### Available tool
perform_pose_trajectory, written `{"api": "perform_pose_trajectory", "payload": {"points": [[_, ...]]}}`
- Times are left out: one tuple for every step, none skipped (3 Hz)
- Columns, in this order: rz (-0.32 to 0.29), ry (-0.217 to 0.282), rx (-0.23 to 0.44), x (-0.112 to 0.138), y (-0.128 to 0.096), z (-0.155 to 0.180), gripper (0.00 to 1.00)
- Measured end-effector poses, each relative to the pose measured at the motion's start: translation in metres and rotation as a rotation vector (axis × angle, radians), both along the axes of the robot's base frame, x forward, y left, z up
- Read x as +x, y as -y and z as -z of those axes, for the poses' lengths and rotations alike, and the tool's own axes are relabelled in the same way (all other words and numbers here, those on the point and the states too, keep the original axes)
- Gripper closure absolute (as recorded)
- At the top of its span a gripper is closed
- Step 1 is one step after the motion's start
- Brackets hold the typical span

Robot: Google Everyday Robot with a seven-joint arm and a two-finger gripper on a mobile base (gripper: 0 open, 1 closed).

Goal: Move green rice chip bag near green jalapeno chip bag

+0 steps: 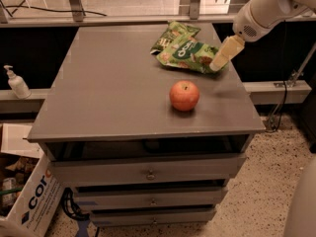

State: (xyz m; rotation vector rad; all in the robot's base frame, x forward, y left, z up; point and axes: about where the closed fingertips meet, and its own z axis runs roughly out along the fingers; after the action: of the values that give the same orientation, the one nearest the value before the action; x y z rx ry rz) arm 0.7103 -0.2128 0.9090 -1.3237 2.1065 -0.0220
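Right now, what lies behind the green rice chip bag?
The green jalapeno chip bag; the green rice chip bag covers its near edge. The gripper is at the rice bag's right end.

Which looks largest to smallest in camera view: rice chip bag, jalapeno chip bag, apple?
1. green rice chip bag
2. apple and green jalapeno chip bag: unranked, bag partly covered.
The gripper is at the rice bag's right edge.
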Motion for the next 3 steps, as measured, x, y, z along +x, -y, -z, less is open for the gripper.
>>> {"api": "perform_pose_trajectory", "payload": {"points": [[-0.081,-0.032,-0.001,-0.007,0.008,0.010,0.00],[-0.147,-0.038,0.002,-0.016,0.024,0.007,0.00],[-0.226,-0.021,0.041,-0.053,0.050,-0.010,0.00]]}}
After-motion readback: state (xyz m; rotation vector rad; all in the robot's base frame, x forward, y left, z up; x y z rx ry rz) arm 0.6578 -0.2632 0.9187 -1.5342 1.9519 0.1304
